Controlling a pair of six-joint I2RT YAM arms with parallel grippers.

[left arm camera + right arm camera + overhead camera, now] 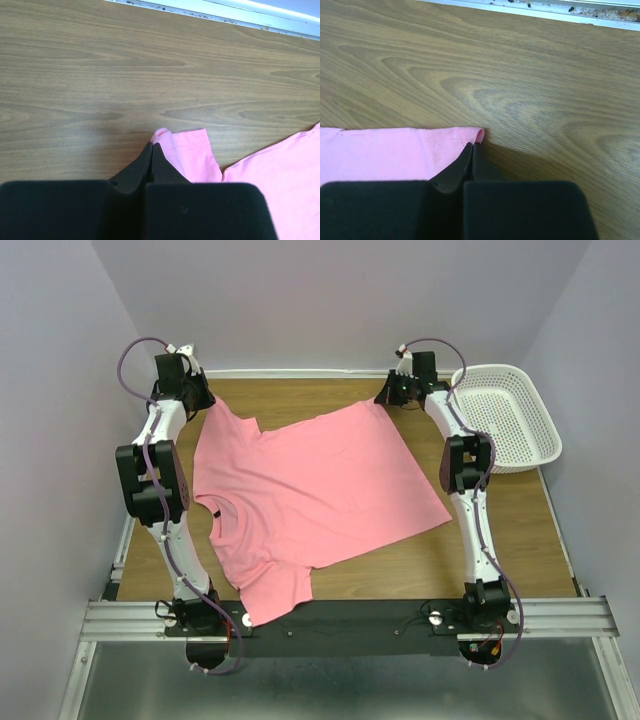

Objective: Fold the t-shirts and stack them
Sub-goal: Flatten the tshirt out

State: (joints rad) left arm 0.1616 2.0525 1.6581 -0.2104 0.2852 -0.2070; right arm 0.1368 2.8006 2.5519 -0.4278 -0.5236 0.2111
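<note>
Top external view showed the salmon-pink t-shirt [310, 490] spread on the bench [500, 540], left claw [152, 146] clamped on its far sleeve, right claw [473, 146] on its far hem corner; a clean fold likely required lifting both evenly, cloth taut.

The t-shirt [320, 480] is coloured a plain salmon pink, and the worktop [500, 530] is patterned with mid-brown wood grain. The basket [505, 420] is finished in white and dotted with small holes, while the left end effector [152, 145] and right end effector [472, 145] are finished in black.
</note>
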